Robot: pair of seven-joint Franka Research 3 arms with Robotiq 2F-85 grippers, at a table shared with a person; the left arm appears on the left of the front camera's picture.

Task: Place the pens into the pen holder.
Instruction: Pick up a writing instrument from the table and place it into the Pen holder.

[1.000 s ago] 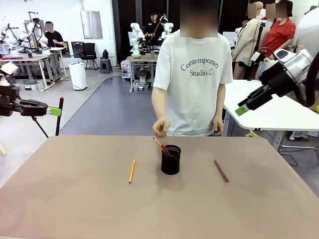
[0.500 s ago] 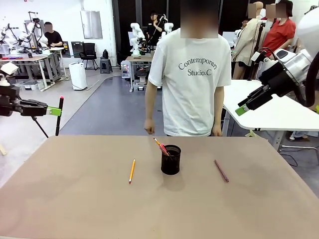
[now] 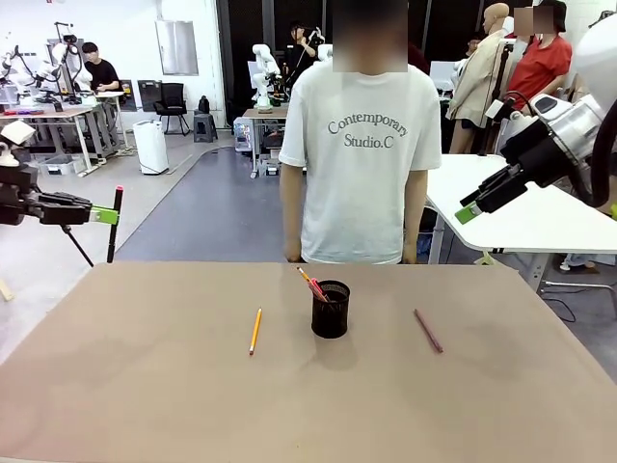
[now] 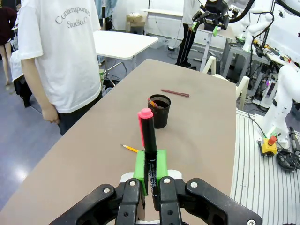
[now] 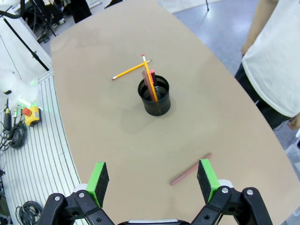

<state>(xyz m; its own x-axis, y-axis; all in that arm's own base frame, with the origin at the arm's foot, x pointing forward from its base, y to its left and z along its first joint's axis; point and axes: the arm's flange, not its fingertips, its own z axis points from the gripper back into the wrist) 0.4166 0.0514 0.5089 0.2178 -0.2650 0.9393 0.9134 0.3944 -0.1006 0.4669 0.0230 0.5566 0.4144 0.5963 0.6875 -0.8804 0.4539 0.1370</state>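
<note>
Front view has the table [image 3: 116, 386] lying lower than both grippers, which are raised one at each side. A person [image 3: 357, 145] stands at its far edge, between the two grippers and beyond them, arms hanging down.

The left gripper [image 3: 104, 214] reaches in level from the side. Its fingers are pressed together on the black-and-red pen [image 3: 116, 230], which stands upright with the red cap on top. In the left wrist view, the green pads of the left gripper [image 4: 150, 165] clamp the black barrel of this pen [image 4: 146, 131]. The right gripper [image 3: 468, 211] slants down toward the table. In the right wrist view, the jaws of this gripper [image 5: 153, 180] stand wide apart with nothing between them.

The holder [image 5: 154, 98] sits upright straight ahead of the right gripper's spread fingers. An orange stick [image 5: 149, 79] and a red one lean out of it. From the left gripper, the holder [image 4: 159, 111] is ahead and below, past the held pen's cap.

The pencil [image 4: 130, 148] lies flat on the table between the left gripper and the holder. The maroon pen [image 5: 190, 174] also lies flat, well apart from the holder and close ahead of one right-gripper pad.
</note>
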